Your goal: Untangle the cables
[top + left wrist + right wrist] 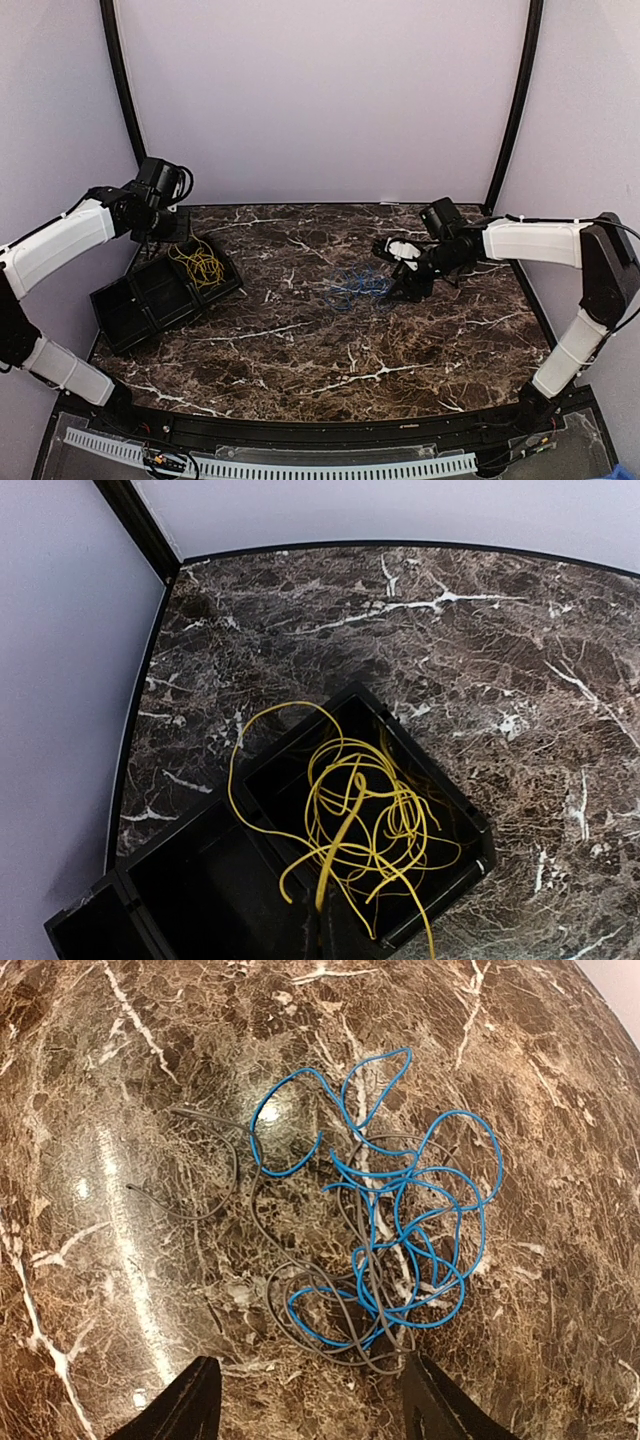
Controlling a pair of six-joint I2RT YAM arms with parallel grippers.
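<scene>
A tangle of yellow cables [342,742] lies in the end compartment of a black tray [455,802] at the table's left, with one loop hanging over the divider. One yellow strand rises to my left gripper [325,925], which is shut on it just above the tray [150,295]. Near the table's middle, blue cables [440,1210] lie knotted with thin grey cables [210,1160] on the marble. My right gripper [310,1410] hovers at the near edge of that pile with its fingers [185,1405] partly open and nothing between them. The top view shows the same blue pile [355,288] beside the right gripper [400,275].
The tray has other compartments [200,880] that hold nothing. Its far corner sits close to the left wall and the black corner post [125,90]. Dark veined marble [320,350] stretches between the tray and the blue pile.
</scene>
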